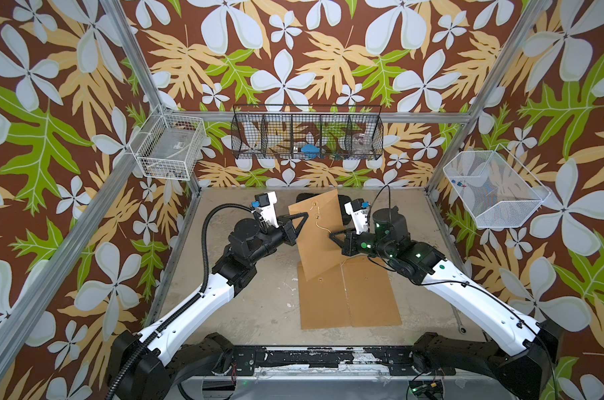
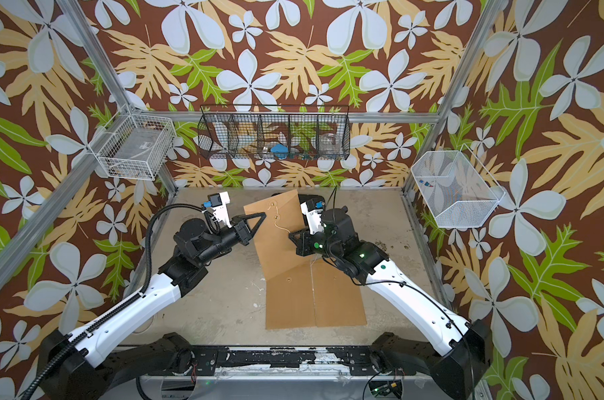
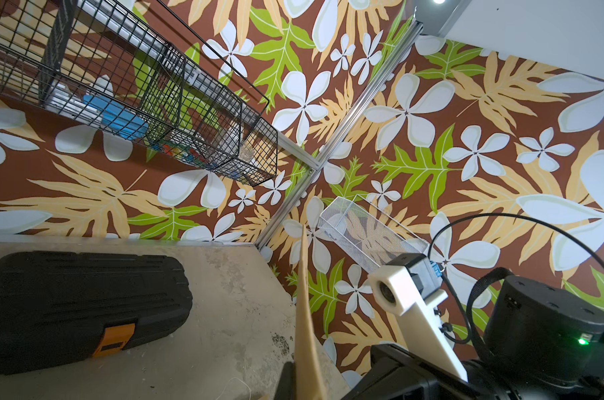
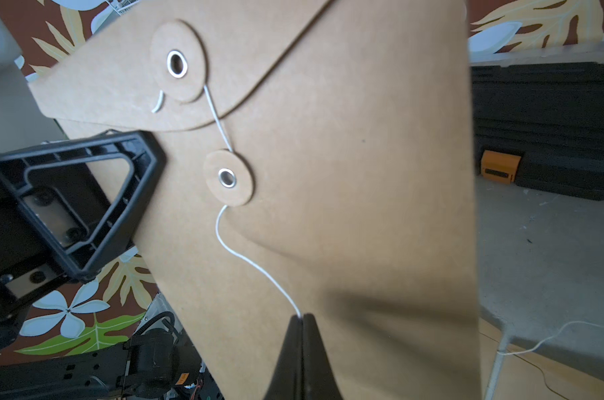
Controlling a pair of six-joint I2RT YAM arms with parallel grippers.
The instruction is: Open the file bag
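Observation:
A brown paper file bag (image 1: 319,239) (image 2: 276,242) is held up off the table, tilted, in both top views. My left gripper (image 1: 305,216) (image 2: 263,215) is shut on its left edge, which the left wrist view shows edge-on (image 3: 305,311). In the right wrist view the flap lies flat against the file bag (image 4: 362,173). A white string (image 4: 252,263) runs from the flap's disc (image 4: 177,64) behind the lower disc (image 4: 228,177) and down into my right gripper (image 4: 302,317) (image 1: 331,235), which is shut on it.
Two more brown bags (image 1: 323,301) (image 1: 373,294) lie flat on the table under the raised one. A black tool case (image 3: 78,308) with an orange latch sits at the back. Wire baskets hang on the left wall (image 1: 170,145), the back wall (image 1: 307,133) and the right wall (image 1: 494,187).

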